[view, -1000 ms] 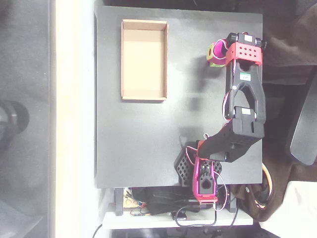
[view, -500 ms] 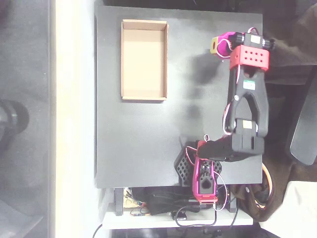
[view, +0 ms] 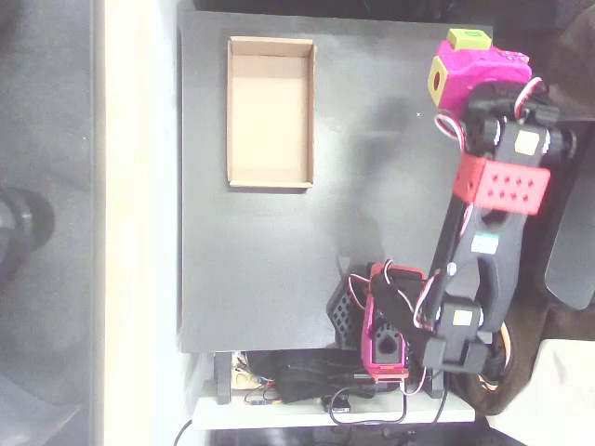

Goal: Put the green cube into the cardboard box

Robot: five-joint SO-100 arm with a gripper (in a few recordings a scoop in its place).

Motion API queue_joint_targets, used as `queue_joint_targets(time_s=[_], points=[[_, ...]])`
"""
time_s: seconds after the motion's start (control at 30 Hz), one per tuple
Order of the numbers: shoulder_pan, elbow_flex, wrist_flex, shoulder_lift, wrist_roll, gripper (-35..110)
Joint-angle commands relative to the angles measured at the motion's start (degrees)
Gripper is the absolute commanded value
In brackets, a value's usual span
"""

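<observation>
Hanging near the tabletop's (view: 260, 269) top-right corner in the overhead view, the magenta gripper (view: 465, 48) sits high on the raised arm (view: 488, 223), close to the camera. The green cube (view: 468, 38) shows as a lime sliver at the gripper's far end, right by the top edge of the tabletop; it looks held there, though from straight above I cannot tell how far the jaws are parted or whether they truly pinch it. The cardboard box (view: 271, 111) lies flat toward the top-left corner, its long sides running parallel to the left edge, its floor bare. Between box and gripper stretches a wide band of open black surface. The arm's base (view: 381, 325) sits at the bottom edge, right of centre, with the lower left of the tabletop open too.
</observation>
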Motion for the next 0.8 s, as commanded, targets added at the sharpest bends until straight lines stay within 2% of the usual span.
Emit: queue_joint_targets(time_s=[0.0,0.4,0.77], points=[[-2.64,-0.53,-0.18,7.03,-0.09,8],[-23.47,-0.35,-0.18,12.83,-0.09,8],[-36.74,0.53,-0.18,4.75,-0.09,9]])
